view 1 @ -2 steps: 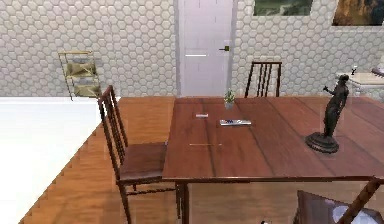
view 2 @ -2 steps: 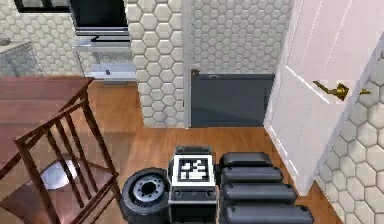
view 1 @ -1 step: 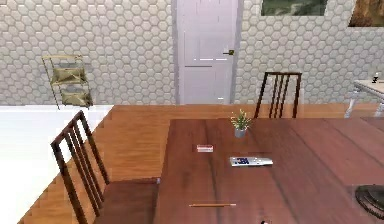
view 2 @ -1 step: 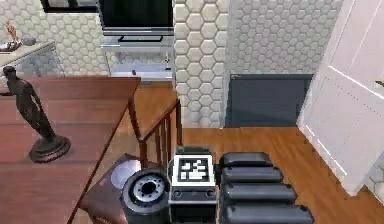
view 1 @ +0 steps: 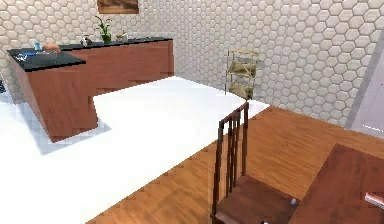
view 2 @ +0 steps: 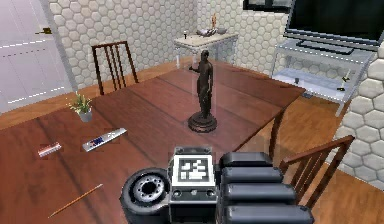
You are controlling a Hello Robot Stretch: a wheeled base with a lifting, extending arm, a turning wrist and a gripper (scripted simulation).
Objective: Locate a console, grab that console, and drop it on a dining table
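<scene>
Our gripper (view 2: 150, 192) sits tucked in, likely for travel. Beyond it, a dining table (view 2: 150, 110) bears a statue (view 2: 205, 90). We cannot tell whether it grasps anything.

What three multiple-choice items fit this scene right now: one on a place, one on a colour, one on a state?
1. The small plant in the arm side view stands: A on the table; B on a sofa; C in a sink.
2. The door is: A red; B white; C green.
3. The statue is: A lying flat; B broken in two; C upright.
Key: 1 A, its pot rests on the brown tabletop near the view's left; 2 B, its panels show plain white; 3 C, it rises straight from its round base.
</scene>
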